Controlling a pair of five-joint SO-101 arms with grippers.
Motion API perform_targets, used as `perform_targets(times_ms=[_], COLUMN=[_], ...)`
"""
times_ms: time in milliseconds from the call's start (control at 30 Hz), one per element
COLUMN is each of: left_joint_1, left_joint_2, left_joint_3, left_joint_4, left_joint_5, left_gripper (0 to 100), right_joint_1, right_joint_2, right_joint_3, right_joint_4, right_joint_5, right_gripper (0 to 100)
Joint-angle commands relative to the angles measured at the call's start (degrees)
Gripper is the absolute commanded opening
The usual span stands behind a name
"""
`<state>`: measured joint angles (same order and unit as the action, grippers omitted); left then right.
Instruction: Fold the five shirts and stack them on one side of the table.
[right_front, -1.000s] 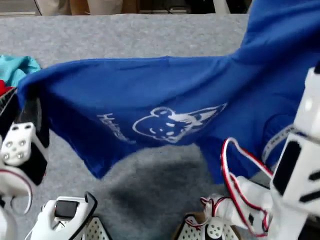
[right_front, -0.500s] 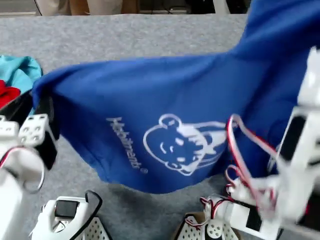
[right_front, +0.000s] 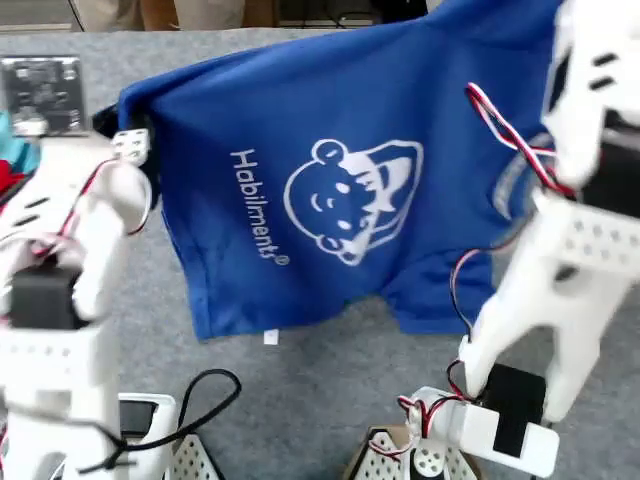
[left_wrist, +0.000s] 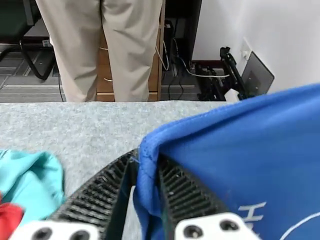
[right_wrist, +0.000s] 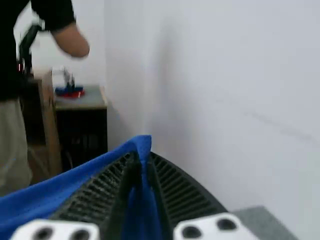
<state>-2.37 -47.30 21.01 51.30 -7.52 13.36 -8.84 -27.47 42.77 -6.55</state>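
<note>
- The shirt (right_front: 220, 110) is blue, with a white bear face and white letters on it.
- The table (right_front: 330, 380) is grey.
- There is a teal cloth (left_wrist: 30, 180) and a red cloth (left_wrist: 7, 217).

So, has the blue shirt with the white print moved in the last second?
Yes. The blue shirt has moved up: its top edge now overlaps the grey table's far edge.

The blue shirt (right_front: 330, 130) is soft, matt knit cloth carrying a smooth white print. The desk (right_front: 330, 390) is covered in rough grey felt-like fabric. The left end effector (left_wrist: 147, 167) and right end effector (right_wrist: 141, 165) have ribbed matt black plastic jaws. The arm shells (right_front: 560, 250) are smooth, faintly glossy white plastic.
</note>
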Motion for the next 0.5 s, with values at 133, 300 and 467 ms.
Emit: perform_targets(times_ms=[133, 300, 467], left_joint_1=[-1.14, -1.23, -1.23], left_joint_2=[-0.66, -0.66, -0.57], left_joint_3=[26.20, 33.76, 35.34], left_joint_4=[-38.24, -47.38, -47.21], left_joint_5=[-0.09, -0.44, -0.53], left_gripper=[2, 2, 2], right_joint_1=[-3.38, -4.00, -3.82], right_joint_2=[-0.22, -0.31, -0.31], right_joint_3=[27.21, 32.31, 32.75], right_joint_4=[-25.14, -27.34, -24.53], right_joint_5=[5.27, 5.54, 5.27], right_gripper=[0.5, 0.5, 0.5])
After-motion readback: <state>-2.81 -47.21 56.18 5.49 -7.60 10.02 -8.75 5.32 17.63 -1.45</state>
